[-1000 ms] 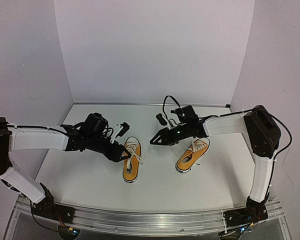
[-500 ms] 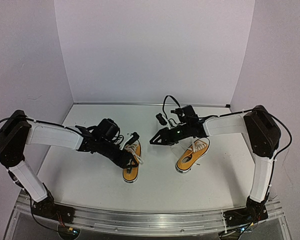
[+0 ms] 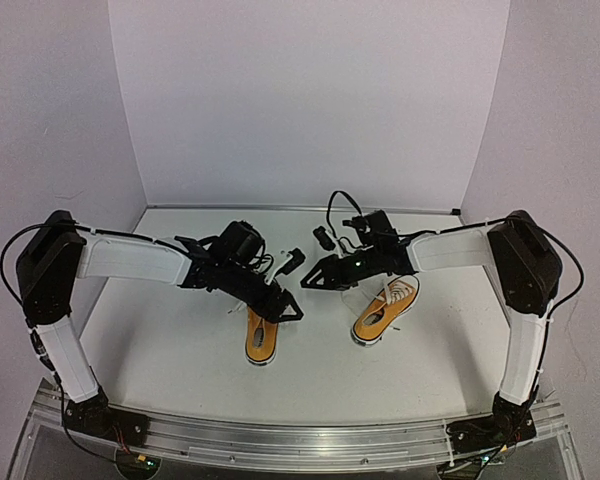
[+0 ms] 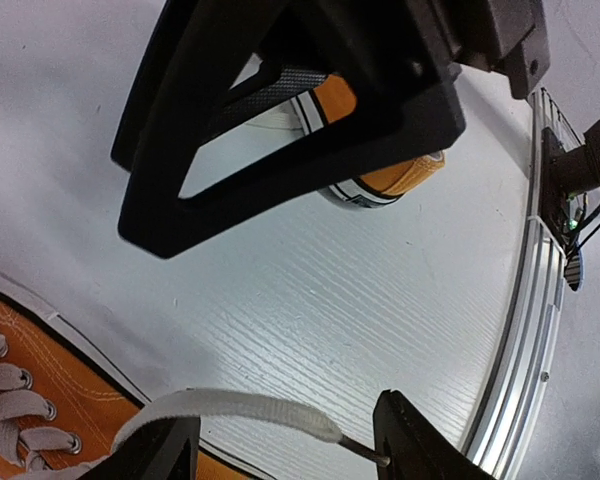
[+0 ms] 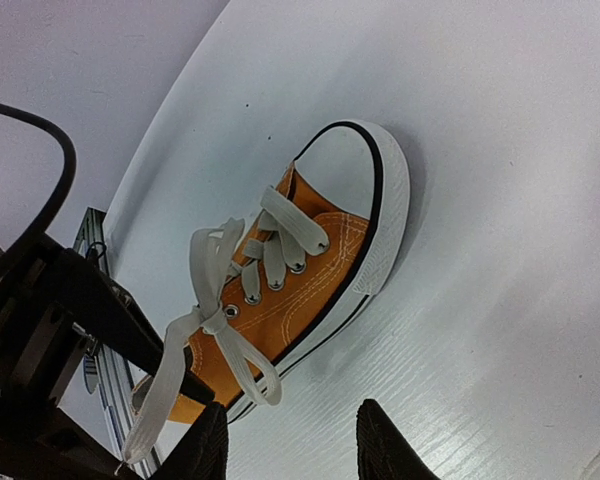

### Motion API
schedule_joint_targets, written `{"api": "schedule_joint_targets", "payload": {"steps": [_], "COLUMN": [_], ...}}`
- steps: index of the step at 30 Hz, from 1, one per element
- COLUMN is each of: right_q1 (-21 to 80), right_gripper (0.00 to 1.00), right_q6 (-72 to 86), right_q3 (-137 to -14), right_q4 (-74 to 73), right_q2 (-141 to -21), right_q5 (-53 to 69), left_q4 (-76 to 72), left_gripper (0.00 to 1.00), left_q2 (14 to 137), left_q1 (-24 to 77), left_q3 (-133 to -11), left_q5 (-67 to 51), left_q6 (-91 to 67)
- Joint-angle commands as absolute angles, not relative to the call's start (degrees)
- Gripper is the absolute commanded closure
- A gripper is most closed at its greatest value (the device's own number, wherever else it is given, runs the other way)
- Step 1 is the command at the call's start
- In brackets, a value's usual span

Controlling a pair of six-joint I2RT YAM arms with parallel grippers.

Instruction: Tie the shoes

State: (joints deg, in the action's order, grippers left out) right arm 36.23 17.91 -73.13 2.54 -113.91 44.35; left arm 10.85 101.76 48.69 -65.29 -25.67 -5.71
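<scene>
Two orange shoes with white laces lie on the white table. The left shoe (image 3: 260, 342) (image 5: 315, 262) (image 4: 40, 400) has its toe end covered by my left gripper (image 3: 291, 312) (image 4: 285, 452). That gripper is open, and a loose white lace end (image 4: 250, 412) lies across the gap, its tip touching the right finger. A small lace loop (image 5: 248, 366) and a long free lace (image 5: 162, 398) hang off this shoe. My right gripper (image 3: 308, 280) (image 5: 292, 455) hovers open above the table between the shoes, holding nothing. The right shoe (image 3: 383, 310) (image 4: 385, 180) lies apart.
A metal rail (image 3: 300, 440) (image 4: 540, 290) runs along the table's near edge. White walls close in the back and both sides. In the left wrist view the right gripper's black fingers (image 4: 280, 110) hang close above the table. A black cable (image 3: 332, 205) loops over the right wrist.
My left arm has swung right, carrying its gripper from the left side of the left shoe across to its right side. The right arm has not moved.
</scene>
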Motion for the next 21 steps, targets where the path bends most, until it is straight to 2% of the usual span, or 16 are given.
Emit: {"api": "schedule_joint_targets", "payload": {"steps": [1, 3, 4, 10, 12, 15, 17, 21], "right_q1": [35.7, 35.7, 35.7, 35.7, 35.7, 35.7, 35.7, 36.3], "right_gripper": [0.59, 0.59, 0.59, 0.59, 0.59, 0.59, 0.59, 0.59], "right_q6": [17.5, 17.4, 17.4, 17.3, 17.4, 17.4, 17.4, 16.7], "right_q3": [-72.7, -72.7, -72.8, -73.5, -73.6, -73.5, -73.4, -73.5], "right_q4": [3.7, 3.8, 3.8, 3.9, 3.9, 3.9, 3.8, 3.7], "right_q2": [-112.0, -112.2, -112.3, -113.0, -113.0, -112.6, -112.2, -111.0], "right_q5": [43.7, 43.8, 43.9, 44.2, 44.1, 43.9, 44.0, 45.7], "left_q4": [12.1, 11.7, 11.6, 10.7, 9.0, 10.9, 13.6, 13.9], "left_gripper": [0.30, 0.17, 0.15, 0.10, 0.08, 0.08, 0.12, 0.19], "left_q2": [94.4, 90.8, 88.9, 80.3, 78.2, 78.7, 81.2, 84.3], "left_q1": [48.6, 48.6, 48.6, 48.7, 48.7, 48.6, 48.7, 48.7], "left_q3": [-62.2, -59.8, -58.5, -54.6, -53.0, -52.5, -53.2, -52.1], "left_q5": [-22.2, -22.1, -22.3, -24.8, -21.4, -12.9, -8.4, -5.8], "left_q6": [-5.4, -5.3, -5.1, -4.5, -6.2, -9.2, -10.9, -14.2]}}
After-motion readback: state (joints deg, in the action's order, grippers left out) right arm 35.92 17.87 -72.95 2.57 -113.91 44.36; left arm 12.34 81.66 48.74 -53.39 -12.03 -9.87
